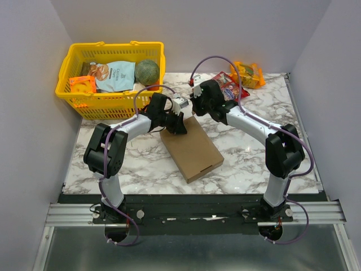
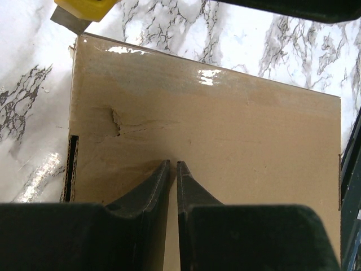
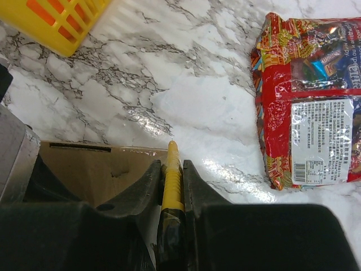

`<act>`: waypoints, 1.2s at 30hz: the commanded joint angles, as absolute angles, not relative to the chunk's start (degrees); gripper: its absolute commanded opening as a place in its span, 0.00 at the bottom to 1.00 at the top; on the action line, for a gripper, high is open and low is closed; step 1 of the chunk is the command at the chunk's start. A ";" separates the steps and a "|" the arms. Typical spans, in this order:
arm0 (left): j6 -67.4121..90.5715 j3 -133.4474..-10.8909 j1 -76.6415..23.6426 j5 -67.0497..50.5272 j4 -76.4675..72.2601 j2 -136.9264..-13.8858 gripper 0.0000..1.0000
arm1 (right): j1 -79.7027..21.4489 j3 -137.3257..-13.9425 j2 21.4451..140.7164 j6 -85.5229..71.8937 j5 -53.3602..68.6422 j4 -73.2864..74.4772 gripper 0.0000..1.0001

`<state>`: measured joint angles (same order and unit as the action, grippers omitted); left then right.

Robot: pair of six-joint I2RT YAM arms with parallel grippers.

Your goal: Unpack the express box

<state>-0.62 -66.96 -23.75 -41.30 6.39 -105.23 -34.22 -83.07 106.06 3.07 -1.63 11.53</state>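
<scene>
The express box (image 1: 193, 148) is a flat brown cardboard mailer lying closed on the marble table. It fills the left wrist view (image 2: 225, 135); its far corner shows in the right wrist view (image 3: 96, 166). My left gripper (image 2: 173, 164) is shut and empty, its tips pressed on or just over the box lid near the far end (image 1: 177, 127). My right gripper (image 3: 171, 164) is shut on a yellow cutter (image 3: 172, 175) with a black taped handle. Its tip sits at the box's far edge. In the top view the right gripper (image 1: 194, 104) is just beyond the box's far corner.
A yellow basket (image 1: 113, 76) with snack bags and a green melon stands at the back left. A red snack bag (image 3: 307, 101) lies right of my right gripper. An orange packet (image 1: 248, 74) lies at the back right.
</scene>
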 commanded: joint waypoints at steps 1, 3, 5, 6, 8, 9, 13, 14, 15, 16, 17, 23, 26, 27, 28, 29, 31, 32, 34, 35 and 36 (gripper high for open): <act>-1.49 -66.80 -23.38 -39.29 10.72 -108.02 0.20 | -34.98 -82.79 104.24 3.60 -3.78 10.02 0.00; -1.49 -66.80 -23.38 -39.29 10.72 -107.93 0.20 | -34.98 -82.62 104.15 3.52 -4.13 9.84 0.00; -1.49 -66.80 -23.38 -39.29 10.72 -107.93 0.20 | -35.07 -82.53 103.80 3.17 -4.30 9.76 0.00; -1.49 -66.80 -23.38 -39.29 10.72 -108.02 0.20 | -35.07 -82.44 103.62 3.08 -4.22 9.58 0.01; -1.49 -66.80 -23.38 -39.29 10.81 -107.93 0.20 | -35.07 -82.79 103.45 3.34 -3.69 9.32 0.01; -1.49 -66.80 -23.38 -39.29 10.72 -108.02 0.20 | -35.16 -82.88 103.45 3.34 -3.60 9.23 0.00; -1.49 -66.97 -23.29 -39.38 10.81 -108.11 0.20 | -35.42 -82.88 103.18 4.39 -3.87 8.62 0.00; -1.49 -66.97 -23.29 -39.46 10.81 -108.11 0.20 | -35.42 -83.14 103.44 4.31 -3.87 8.70 0.00; -1.41 -66.97 -23.29 -39.55 10.81 -108.19 0.20 | -35.42 -83.06 103.53 4.22 -4.04 8.70 0.00; -1.49 -66.97 -23.29 -39.55 10.81 -108.19 0.20 | -35.42 -82.97 103.62 4.39 -3.87 8.70 0.00; -1.41 -67.06 -23.29 -39.46 10.90 -108.28 0.20 | -35.42 -82.53 103.88 4.57 -3.87 8.70 0.00; -1.49 -66.97 -23.29 -39.46 10.99 -108.28 0.20 | -35.42 -81.56 104.24 4.48 -4.22 8.70 0.01; -1.49 -67.15 -23.29 -39.46 10.99 -108.46 0.20 | -35.42 -81.83 104.41 4.92 -4.92 8.26 0.00; -1.49 -67.24 -23.29 -39.38 11.07 -108.37 0.20 | -35.42 -81.91 104.68 5.10 -5.10 8.26 0.00; -1.49 -67.32 -23.29 -39.46 11.16 -108.46 0.20 | -35.42 -82.09 104.76 5.10 -5.27 8.09 0.00; -1.41 -67.32 -23.29 -39.46 11.16 -108.54 0.20 | -35.42 -82.18 104.85 5.27 -5.36 8.09 0.00; -1.49 -67.50 -23.29 -39.55 11.25 -108.63 0.20 | -35.42 -82.18 104.94 5.27 -5.36 8.09 0.00; -1.49 -67.50 -23.29 -39.55 11.25 -108.63 0.20 | -35.42 -82.18 104.94 5.19 -5.10 8.09 0.01; -1.41 -67.41 -23.29 -39.46 11.25 -108.63 0.20 | -35.42 -82.09 105.03 4.92 -4.92 8.09 0.00; -1.49 -67.41 -23.29 -39.55 11.25 -108.55 0.20 | -35.42 -82.00 105.12 4.92 -4.75 8.17 0.00; -1.49 -67.41 -23.29 -39.46 11.16 -108.54 0.20 | -35.42 -82.00 105.12 4.92 -4.57 8.17 0.00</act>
<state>-0.60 -67.88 -23.62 -42.19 7.42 -105.97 -34.94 -82.37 105.38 4.56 -3.62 9.89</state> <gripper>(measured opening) 0.196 0.253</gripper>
